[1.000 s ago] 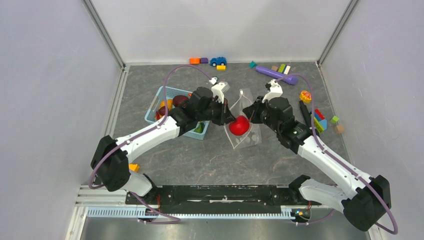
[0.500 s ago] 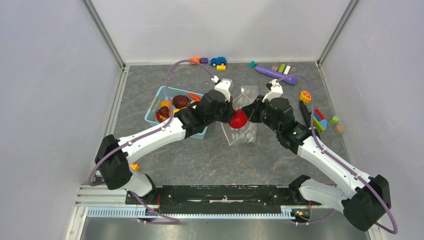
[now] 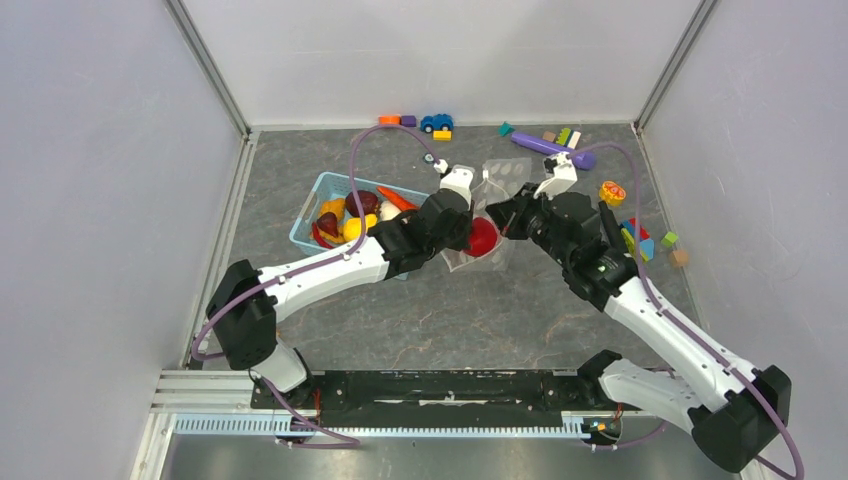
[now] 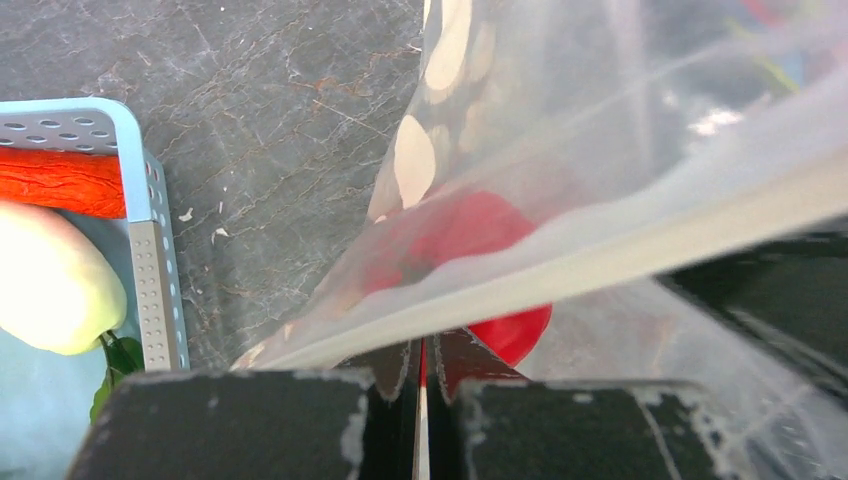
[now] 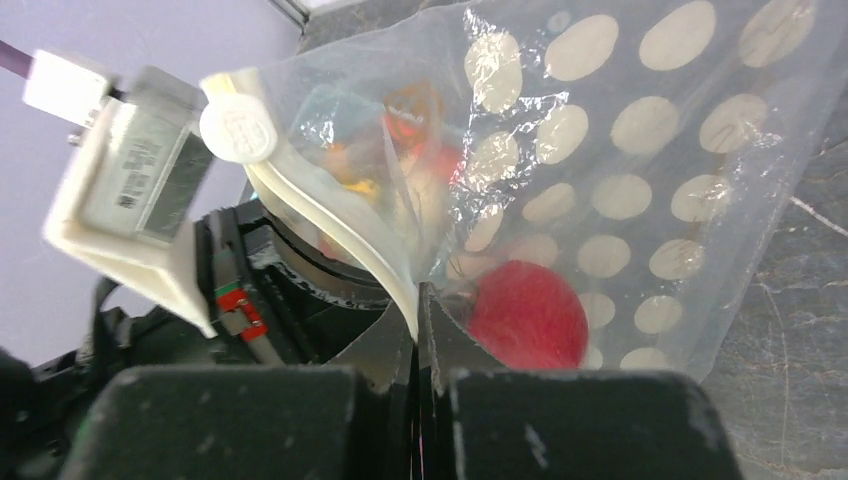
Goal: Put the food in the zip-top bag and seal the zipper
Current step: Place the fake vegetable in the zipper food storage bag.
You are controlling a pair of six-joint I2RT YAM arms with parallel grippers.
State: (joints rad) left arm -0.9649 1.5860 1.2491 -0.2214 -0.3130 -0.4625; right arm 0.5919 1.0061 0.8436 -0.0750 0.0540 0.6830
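The clear dotted zip-top bag (image 3: 500,180) hangs between both grippers, with the red tomato (image 3: 482,237) inside it. My left gripper (image 3: 464,224) is shut on the bag's pale zipper strip (image 4: 600,255); the tomato (image 4: 480,240) lies just beyond my left gripper (image 4: 423,345). My right gripper (image 3: 509,214) is shut on the other side of the strip, and my right gripper (image 5: 418,320) has the round white slider tab (image 5: 240,130) up to its left. The tomato (image 5: 527,315) and the bag (image 5: 640,180) show there. A carrot (image 3: 397,198), maroon piece (image 3: 362,203), yellow pepper (image 3: 350,228) and white radish (image 4: 45,285) lie in the basket.
The light-blue lattice basket (image 3: 322,188) stands left of the bag, close under my left arm. A purple cylinder (image 3: 550,150), a blue car (image 3: 436,122) and coloured blocks (image 3: 640,240) lie along the back and right side. Walls close in on three sides.
Both grippers have stayed nearly in place, the right one rising a little with the bag's mouth. The bag has bunched up between them and the tomato has stayed in about the same place.
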